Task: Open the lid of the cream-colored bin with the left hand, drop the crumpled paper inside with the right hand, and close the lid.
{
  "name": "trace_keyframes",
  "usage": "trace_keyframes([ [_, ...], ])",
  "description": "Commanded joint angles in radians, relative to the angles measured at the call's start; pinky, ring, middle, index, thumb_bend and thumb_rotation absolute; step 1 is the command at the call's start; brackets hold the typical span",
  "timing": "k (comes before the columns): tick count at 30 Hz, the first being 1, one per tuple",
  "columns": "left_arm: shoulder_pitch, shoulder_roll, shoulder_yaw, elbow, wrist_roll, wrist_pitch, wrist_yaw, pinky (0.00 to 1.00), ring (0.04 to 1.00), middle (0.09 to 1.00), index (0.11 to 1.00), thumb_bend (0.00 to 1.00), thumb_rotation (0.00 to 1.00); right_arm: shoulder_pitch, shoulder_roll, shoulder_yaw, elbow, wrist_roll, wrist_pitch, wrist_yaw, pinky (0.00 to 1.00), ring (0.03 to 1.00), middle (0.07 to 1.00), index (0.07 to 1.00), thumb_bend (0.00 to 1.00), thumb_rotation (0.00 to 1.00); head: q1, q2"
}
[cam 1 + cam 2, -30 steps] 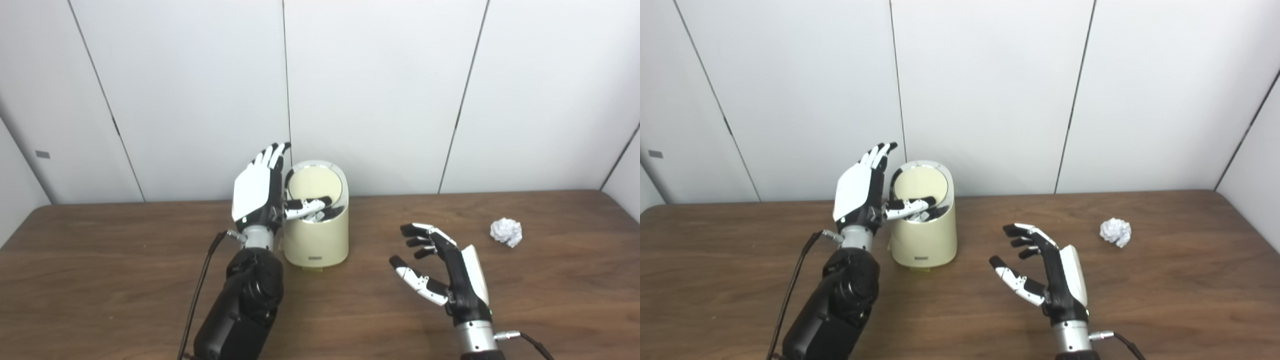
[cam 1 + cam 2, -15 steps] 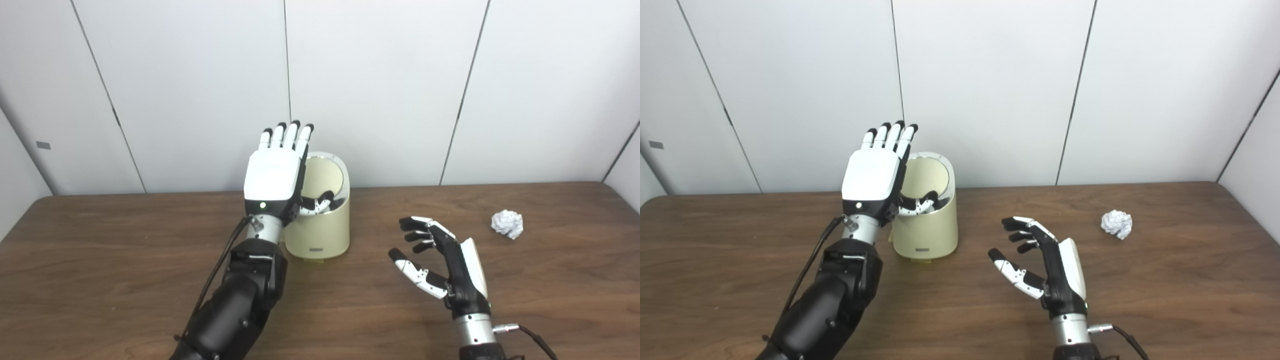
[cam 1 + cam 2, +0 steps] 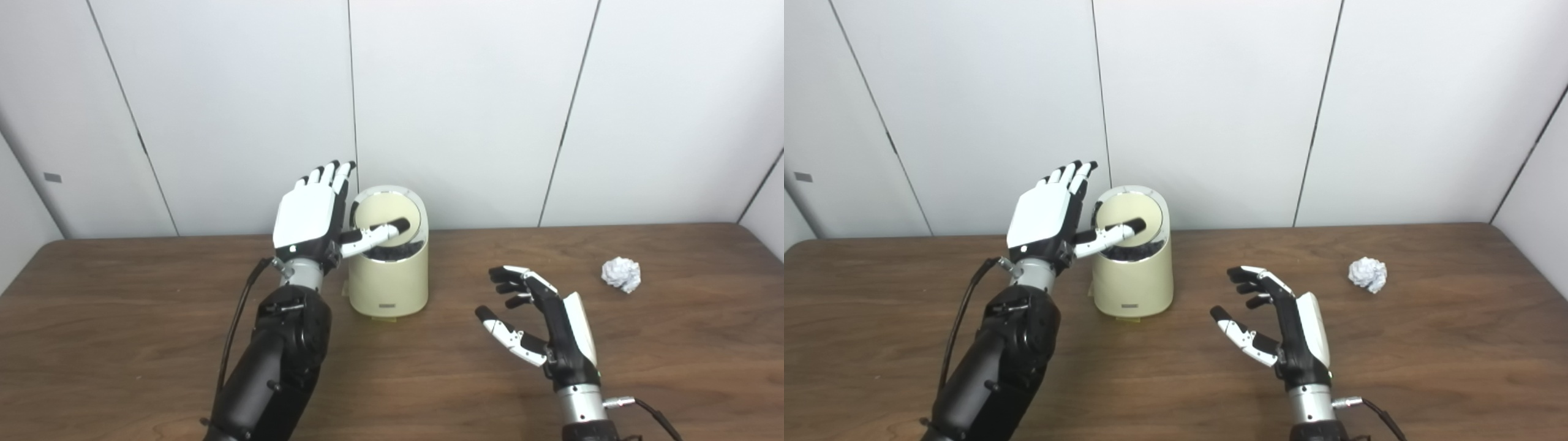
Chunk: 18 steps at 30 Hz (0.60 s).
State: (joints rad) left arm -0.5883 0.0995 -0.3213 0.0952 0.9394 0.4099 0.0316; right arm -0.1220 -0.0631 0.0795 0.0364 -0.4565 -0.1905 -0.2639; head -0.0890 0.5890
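Standing on a dark wood-grain bench (image 3: 122, 343) backed by pale grey wall panels (image 3: 465, 110) split by thin dark seams. Left hand (image 3: 309, 214) rising upright just left of the cream-colored bin (image 3: 387, 282), fingers spread and grasping nothing, thumb (image 3: 375, 233) reaching across the closed lid (image 3: 387, 208), dark reflection showing on the rim below it. Right hand (image 3: 1283, 327) hovering low over the bench, well right of the bin, palm turned inward, fingers loosely curled apart, holding nothing. Crumpled paper (image 3: 1367, 273) lying on the bench beyond and to the right of the right hand, well apart from it. Black cables trailing from both wrists.
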Motion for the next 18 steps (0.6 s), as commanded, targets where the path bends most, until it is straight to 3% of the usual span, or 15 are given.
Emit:
trace_keyframes([
  [1, -0.058, -0.004, 0.017, -0.020, -0.006, -0.022, 0.043, 1.00, 1.000, 1.000, 1.000, 0.91, 1.00, 0.002, 0.008, 0.004, 0.026, 0.004, -0.031, -0.009, 0.52, 0.644, 0.692, 0.683, 0.32, 0.35, -0.001, -0.001],
  [8, -0.059, -0.016, 0.038, -0.073, -0.024, -0.016, 0.043, 1.00, 1.000, 1.000, 1.000, 0.92, 1.00, -0.002, 0.009, 0.008, 0.034, -0.003, -0.026, -0.015, 0.54, 0.655, 0.700, 0.683, 0.32, 0.40, 0.000, -0.011],
  [11, -0.059, -0.018, 0.041, -0.097, -0.024, -0.005, 0.033, 1.00, 1.000, 1.000, 1.000, 0.91, 1.00, -0.005, 0.008, 0.008, 0.043, -0.003, -0.031, -0.018, 0.49, 0.609, 0.676, 0.681, 0.32, 0.40, 0.001, -0.016],
  [18, -0.066, -0.004, 0.034, -0.077, 0.002, -0.001, 0.023, 1.00, 1.000, 1.000, 1.000, 0.87, 0.98, -0.001, 0.013, 0.010, 0.039, 0.002, -0.027, -0.017, 0.55, 0.656, 0.693, 0.688, 0.33, 0.43, -0.004, -0.016],
])
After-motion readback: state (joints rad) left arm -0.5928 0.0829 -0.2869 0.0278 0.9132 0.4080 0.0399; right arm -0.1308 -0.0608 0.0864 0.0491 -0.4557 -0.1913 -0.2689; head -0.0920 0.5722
